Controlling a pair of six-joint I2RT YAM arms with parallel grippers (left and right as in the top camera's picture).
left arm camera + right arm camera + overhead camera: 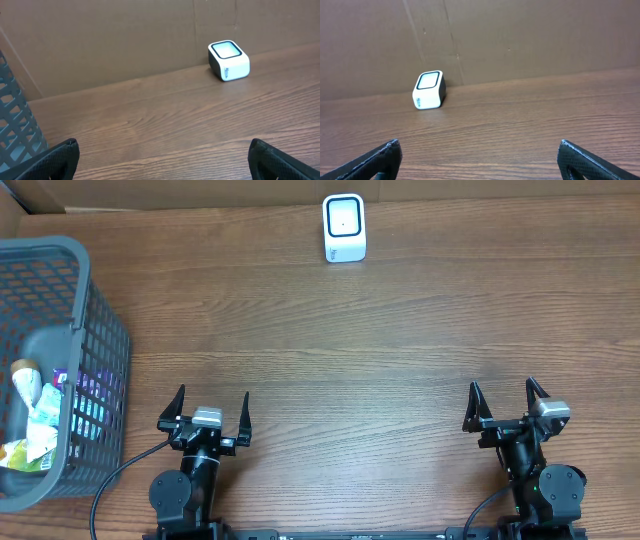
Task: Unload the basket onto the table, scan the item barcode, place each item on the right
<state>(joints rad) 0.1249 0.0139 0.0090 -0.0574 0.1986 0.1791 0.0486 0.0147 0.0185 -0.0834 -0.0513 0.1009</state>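
Observation:
A small white barcode scanner (pixel 344 227) with a dark-rimmed window stands at the table's far edge, also seen in the left wrist view (pixel 228 60) and the right wrist view (pixel 428 90). Several packaged items (pixel 35 415) lie in a grey mesh basket (pixel 95 310) at the left. My left gripper (pixel 212 406) hovers near the front edge, just right of the basket, open and empty. My right gripper (pixel 505 404) hovers at the front right, open with only bare wood between its fingers. No barcode shows on any item.
A brown cardboard wall (pixel 520 35) runs behind the scanner along the table's far edge. The basket's grey wall (pixel 15 125) shows at the left of the left wrist view. Wood-grain tabletop (pixel 340 350) stretches between the arms and the scanner.

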